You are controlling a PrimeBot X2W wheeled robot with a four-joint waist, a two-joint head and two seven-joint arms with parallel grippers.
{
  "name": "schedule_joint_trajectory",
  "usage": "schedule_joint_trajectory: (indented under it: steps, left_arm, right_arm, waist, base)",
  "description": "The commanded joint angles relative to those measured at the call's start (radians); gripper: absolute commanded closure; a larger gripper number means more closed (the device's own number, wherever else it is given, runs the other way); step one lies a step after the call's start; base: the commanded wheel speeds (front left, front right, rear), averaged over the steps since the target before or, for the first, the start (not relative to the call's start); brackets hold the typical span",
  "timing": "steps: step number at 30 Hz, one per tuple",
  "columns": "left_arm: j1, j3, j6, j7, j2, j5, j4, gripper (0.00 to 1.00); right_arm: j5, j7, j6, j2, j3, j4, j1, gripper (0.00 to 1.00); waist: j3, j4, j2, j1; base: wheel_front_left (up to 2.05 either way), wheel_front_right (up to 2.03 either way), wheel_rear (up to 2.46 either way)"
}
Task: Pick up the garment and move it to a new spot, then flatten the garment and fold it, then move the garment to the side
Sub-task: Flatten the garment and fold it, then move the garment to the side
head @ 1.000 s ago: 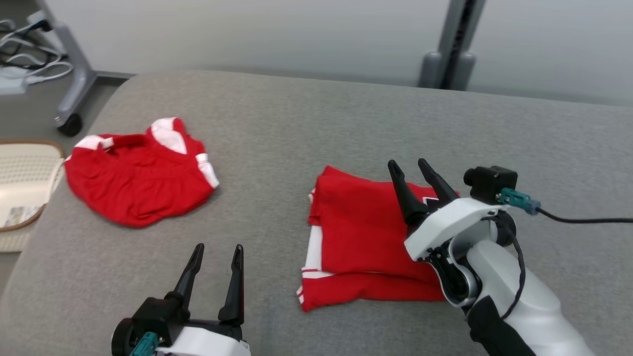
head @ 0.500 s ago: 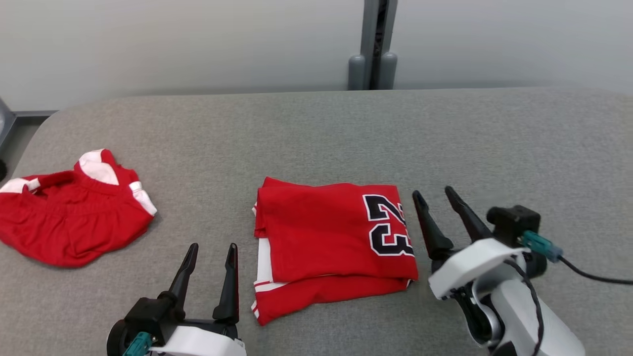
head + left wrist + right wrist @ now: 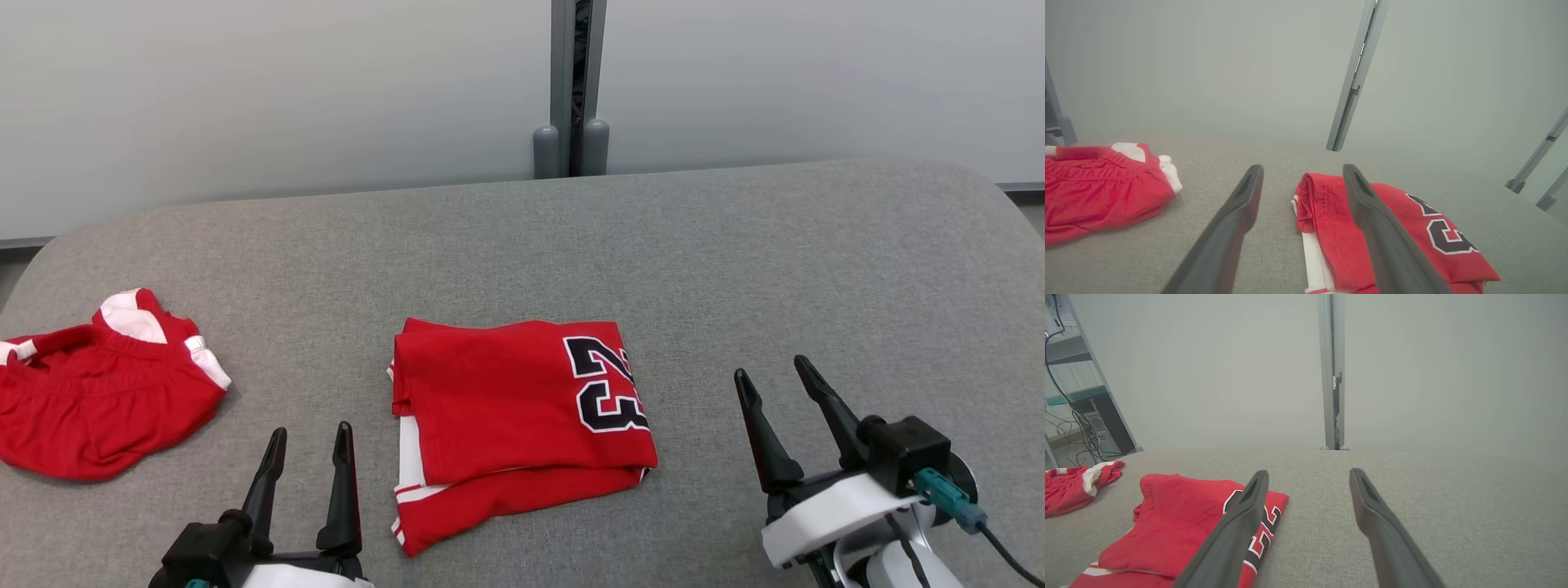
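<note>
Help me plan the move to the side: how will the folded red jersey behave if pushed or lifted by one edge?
Probably floppy: the folded red jersey is thin cloth in loose layers, so lifting one edge would likely unfold it. Pushed, it may bunch rather than slide, since the grey fabric surface looks textured.

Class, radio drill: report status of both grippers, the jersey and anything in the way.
Left gripper open, empty. Right gripper open, empty. Jersey folded, untouched, between them. Shorts apart, far left.
</note>
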State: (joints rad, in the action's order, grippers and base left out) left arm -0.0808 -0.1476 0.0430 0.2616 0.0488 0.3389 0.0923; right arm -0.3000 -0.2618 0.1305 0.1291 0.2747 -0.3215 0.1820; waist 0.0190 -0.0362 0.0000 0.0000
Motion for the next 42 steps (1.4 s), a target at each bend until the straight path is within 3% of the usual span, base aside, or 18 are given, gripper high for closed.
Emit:
schedule_joint_trajectory:
  steps: [1,17,35,39,42]
  left_arm:
    - [-0.011,0.007,0.008,0.004,0.004,0.005,-0.012,0.0]
    - [-0.062,0.025,0.03,0.004,0.004,-0.099,-0.065,0.0]
    - [-0.066,0.019,0.021,0.004,0.004,-0.117,-0.066,0.0]
    - [-0.055,0.017,0.017,0.004,0.004,-0.12,-0.06,0.0]
    - [-0.046,0.012,0.012,0.004,0.004,-0.122,-0.055,0.0]
  right_arm:
    - [0.018,-0.005,0.001,0.002,-0.009,0.02,-0.025,0.0]
    - [0.056,-0.005,0.001,-0.027,-0.048,0.082,-0.127,0.0]
    - [0.054,-0.005,0.001,-0.042,-0.053,0.065,-0.127,0.0]
    - [0.015,-0.005,0.001,-0.048,-0.039,0.037,-0.114,0.0]
    - [-0.116,-0.005,0.001,-0.062,-0.042,-0.027,-0.089,0.0]
  waist:
    - [-0.005,-0.002,0.0,0.0]
    - [-0.041,0.01,0.0,0.0]
    - [-0.041,0.01,0.0,0.0]
    - [-0.036,0.013,0.0,0.0]
    - [-0.029,0.02,0.0,0.0]
  base:
    - [0.0,0.0,0.0]
    - [0.0,0.0,0.0]
    - [0.0,0.0,0.0]
    - [0.0,0.0,0.0]
    - [0.0,0.0,0.0]
